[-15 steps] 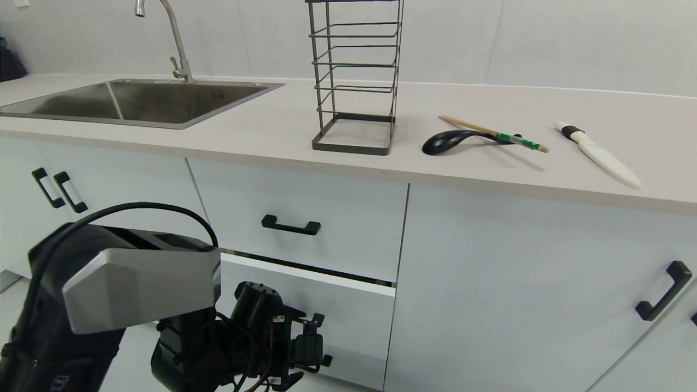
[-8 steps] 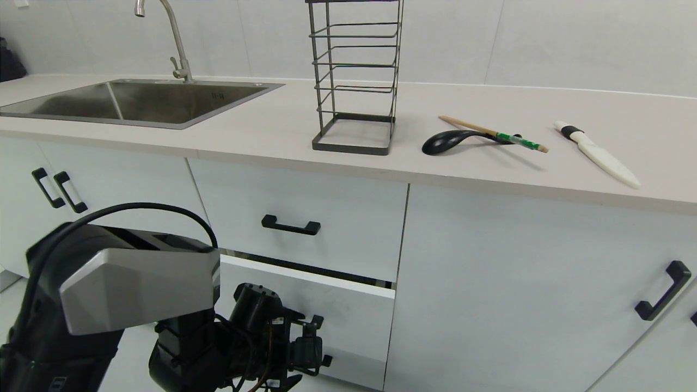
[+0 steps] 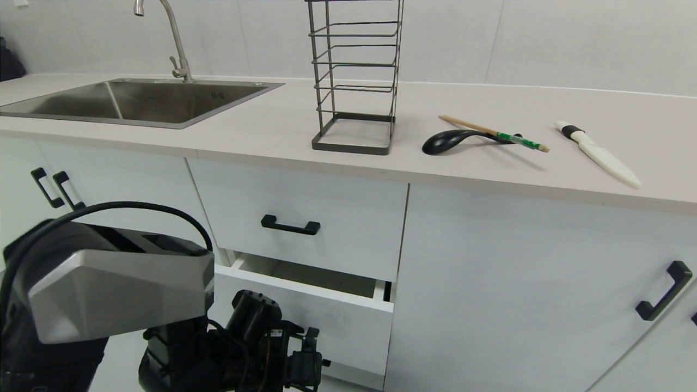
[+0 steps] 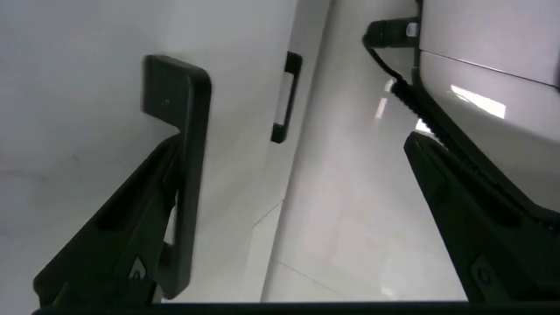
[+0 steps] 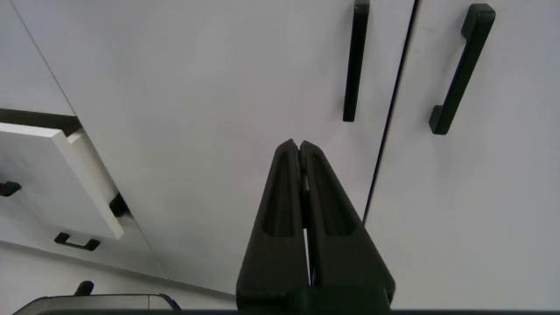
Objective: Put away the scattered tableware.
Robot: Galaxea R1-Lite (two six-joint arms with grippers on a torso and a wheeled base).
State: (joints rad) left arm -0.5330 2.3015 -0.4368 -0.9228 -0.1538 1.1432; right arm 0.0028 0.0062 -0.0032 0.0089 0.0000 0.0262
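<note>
The left gripper [image 3: 305,360] sits low at the front of the lower drawer [image 3: 326,316]. In its wrist view the jaws are spread wide and clamp nothing. The black drawer handle [image 4: 179,175] lies against the inner face of one finger [image 4: 114,236], apparently hooked rather than pinched. The right gripper [image 5: 302,150] is pressed shut with nothing between its fingers, and it points at closed cabinet doors.

The lower drawer stands partly open, showing a strip of pale interior with nothing visible inside. The upper drawer [image 3: 294,196], just above at 12 o'clock, is closed.

From the open drawer, toward 1 to 2 o'clock on the countertop [image 3: 261,130], the tableware lies untouched:
- The black spoon [image 3: 449,140] has the chopsticks [image 3: 493,133] resting across its handle.
- The white knife [image 3: 596,154] lies apart at their 3 o'clock.
- A wire rack [image 3: 354,81] stands at the spoon's 9 o'clock.
- The sink [image 3: 136,100] is farther that way.

I judge the task barely begun. The drawer is part-way open and probably needs more room, and all three pieces remain to be picked up and placed inside.
</note>
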